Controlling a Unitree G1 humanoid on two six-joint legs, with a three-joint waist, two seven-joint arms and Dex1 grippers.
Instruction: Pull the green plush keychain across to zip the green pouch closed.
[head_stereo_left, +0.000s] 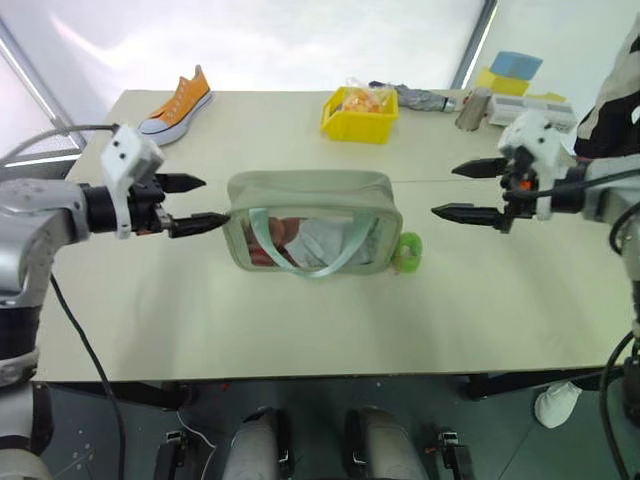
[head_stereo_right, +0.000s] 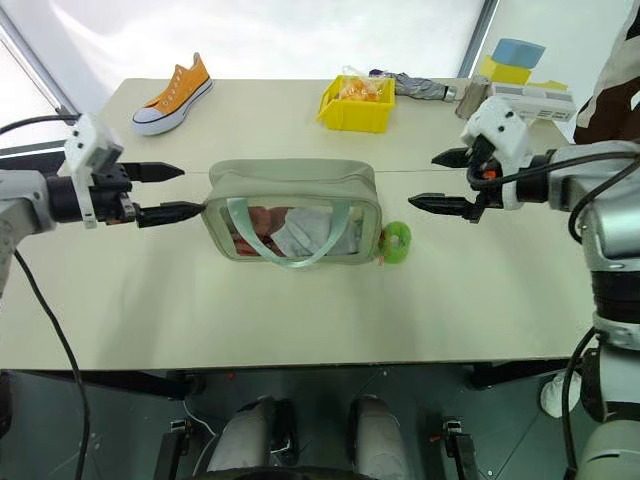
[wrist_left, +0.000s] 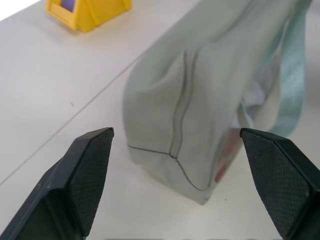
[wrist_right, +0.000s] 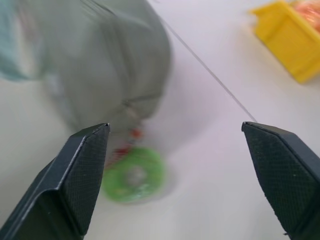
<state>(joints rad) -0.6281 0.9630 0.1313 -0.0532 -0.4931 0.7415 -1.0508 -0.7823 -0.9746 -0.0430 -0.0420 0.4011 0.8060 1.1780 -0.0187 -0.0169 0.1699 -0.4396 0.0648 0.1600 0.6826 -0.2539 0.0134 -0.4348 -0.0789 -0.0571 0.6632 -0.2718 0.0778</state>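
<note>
Green plush keychain (head_stereo_right: 397, 241) lies on the table (head_stereo_right: 300, 310) at the right end of the green pouch (head_stereo_right: 292, 210); left gripper (head_stereo_left: 198, 203) and right gripper (head_stereo_left: 462, 190) both hang wide open, holding nothing

- Found no readable text, label, brand, number or sign anywhere.
</note>
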